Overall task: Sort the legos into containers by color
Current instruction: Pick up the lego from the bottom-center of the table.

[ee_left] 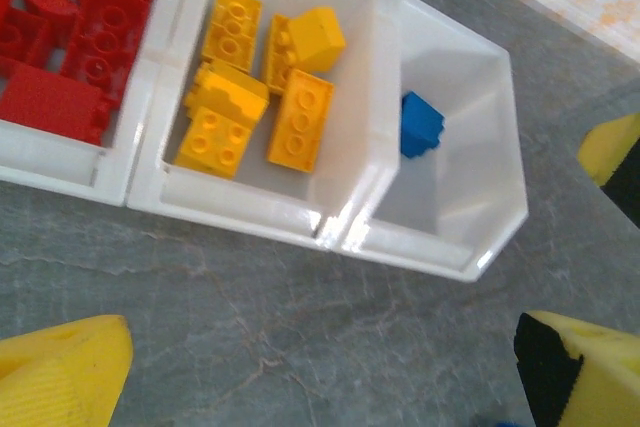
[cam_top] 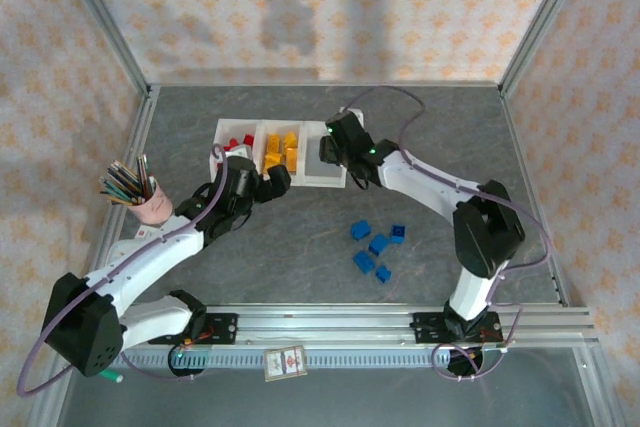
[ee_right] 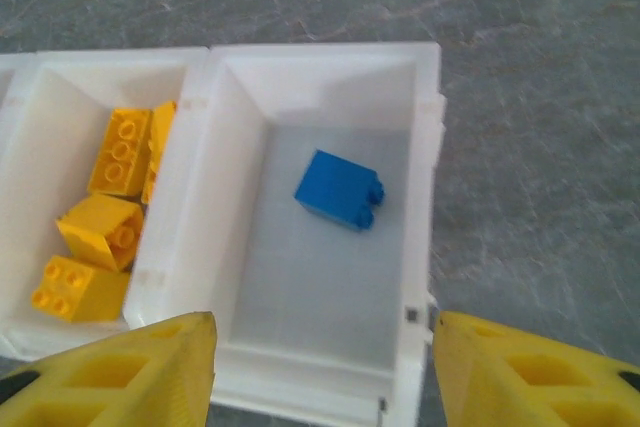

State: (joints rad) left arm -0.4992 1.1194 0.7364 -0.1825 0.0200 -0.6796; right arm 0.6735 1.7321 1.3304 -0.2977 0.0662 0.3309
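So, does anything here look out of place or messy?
Nothing is spilled or missorted: red legos, yellow legos and one blue brick each sit in their own compartment of the tray. Five blue bricks lie loose on the table, unsorted.

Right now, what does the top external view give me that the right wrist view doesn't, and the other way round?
Top external adds: five loose blue legos on the table, the red legos in the left compartment, and the pink cup of pencils. Right wrist adds: one blue lego lying in the right compartment, with the right tool open and empty above it. Both: the yellow legos in the middle compartment of the white containers.
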